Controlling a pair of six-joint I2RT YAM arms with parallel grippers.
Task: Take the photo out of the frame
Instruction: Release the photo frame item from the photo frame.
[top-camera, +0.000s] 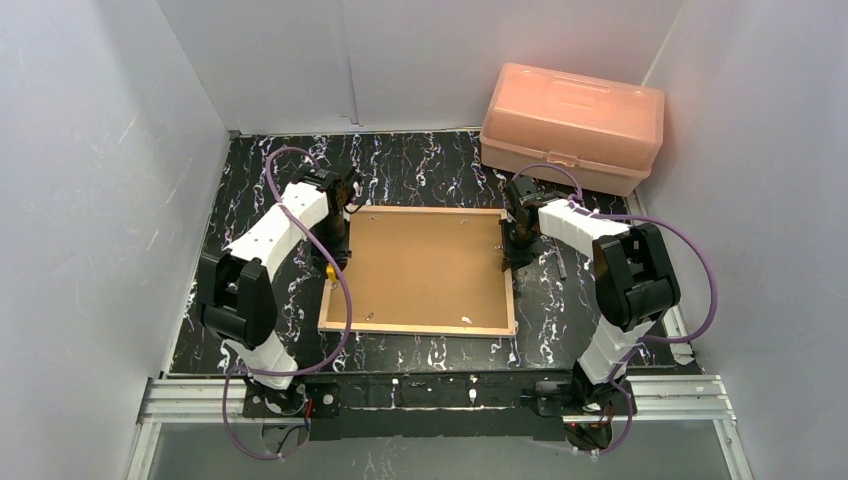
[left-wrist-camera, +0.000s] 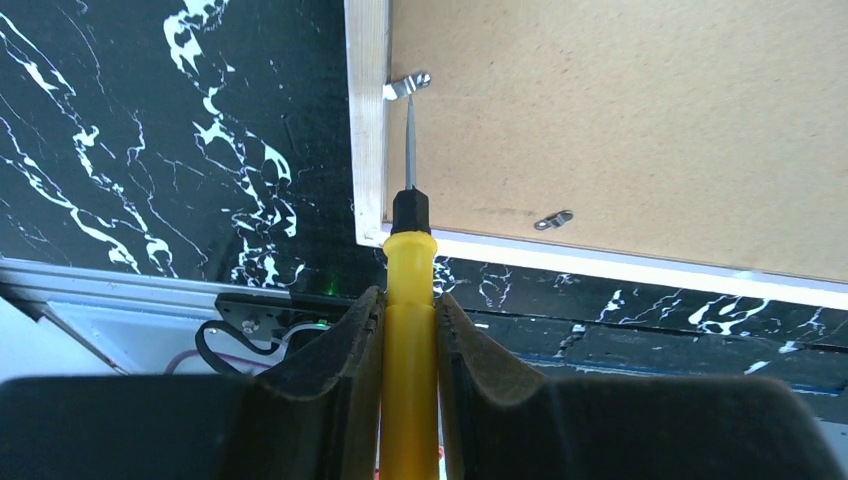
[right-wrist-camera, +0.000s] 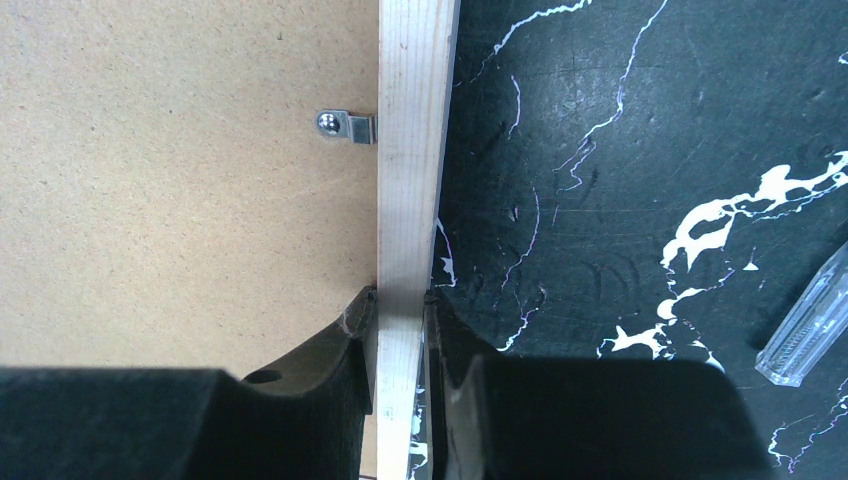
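Observation:
The frame (top-camera: 420, 329) lies face down on the table, its brown backing board (top-camera: 425, 268) up inside light wood edges. The photo is hidden beneath the board. My left gripper (left-wrist-camera: 408, 297) is shut on a yellow-handled screwdriver (left-wrist-camera: 408, 340), whose metal tip rests at a small metal clip (left-wrist-camera: 406, 88) on the frame's left wood edge (left-wrist-camera: 368, 120). A second clip (left-wrist-camera: 553, 220) sits near the lower edge. My right gripper (right-wrist-camera: 400, 295) is shut on the frame's right wood edge (right-wrist-camera: 412, 150), just below another clip (right-wrist-camera: 347, 126).
A pink plastic box (top-camera: 572, 125) stands at the back right corner. A clear plastic piece (right-wrist-camera: 805, 335) lies on the black marbled table (top-camera: 420, 165) right of the frame. Grey walls close in on three sides.

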